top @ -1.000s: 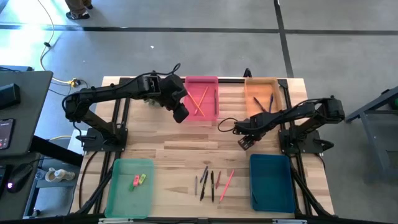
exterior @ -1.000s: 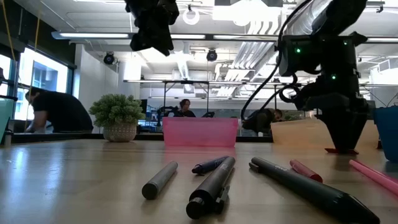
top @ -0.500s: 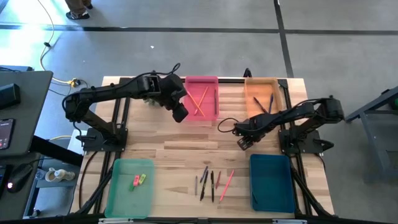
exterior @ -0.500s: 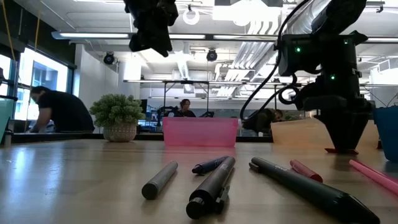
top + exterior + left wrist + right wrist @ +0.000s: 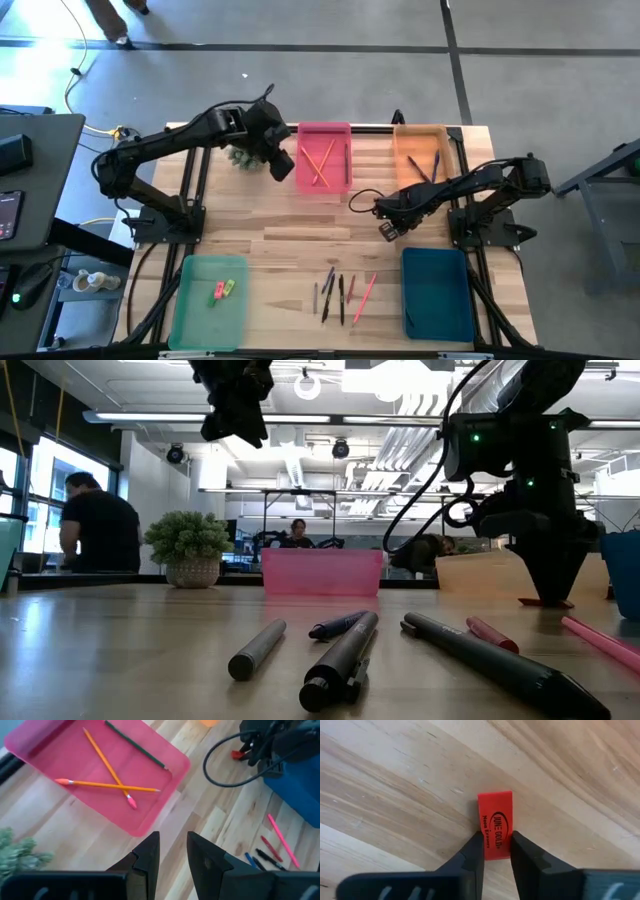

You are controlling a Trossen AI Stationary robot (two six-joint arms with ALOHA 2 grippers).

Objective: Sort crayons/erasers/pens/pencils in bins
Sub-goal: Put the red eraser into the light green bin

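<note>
- Wooden bench (image 5: 290, 235) carries four bins: pink bin (image 5: 324, 158) and orange bin (image 5: 421, 155) at the far edge, green bin (image 5: 210, 300) near left, teal bin (image 5: 437, 293) near right.
- Right tool (image 5: 493, 851) is low at the bench, between the orange bin and the teal bin. Its fingers are narrowly parted and straddle one end of a red eraser (image 5: 495, 824) lying flat on the wood. The fingers (image 5: 473, 851) touch or nearly touch the eraser's sides; a firm grip cannot be confirmed.
- Left tool (image 5: 281, 166) hangs high, just left of the pink bin, fingers slightly parted, holding nothing.
- Pencils (image 5: 105, 767): two orange and one dark green, in the pink bin.
- Erasers (image 5: 222, 290): a pink and a yellow-green one, in the green bin.
- Pens (image 5: 340, 292) and similar sticks lie loose near centre, between the green and teal bins.
- Step in hand, by judgement: pick the red eraser for transfer to the green bin.
- Procedure:
  - Close on the long sides of the eraser, centred, since the present hold is on one end only and may let it pivot.
  - Lift straight up before travelling.
  - Route clear of the loose pens.
  - Release low over the green bin to prevent bounce.
</note>
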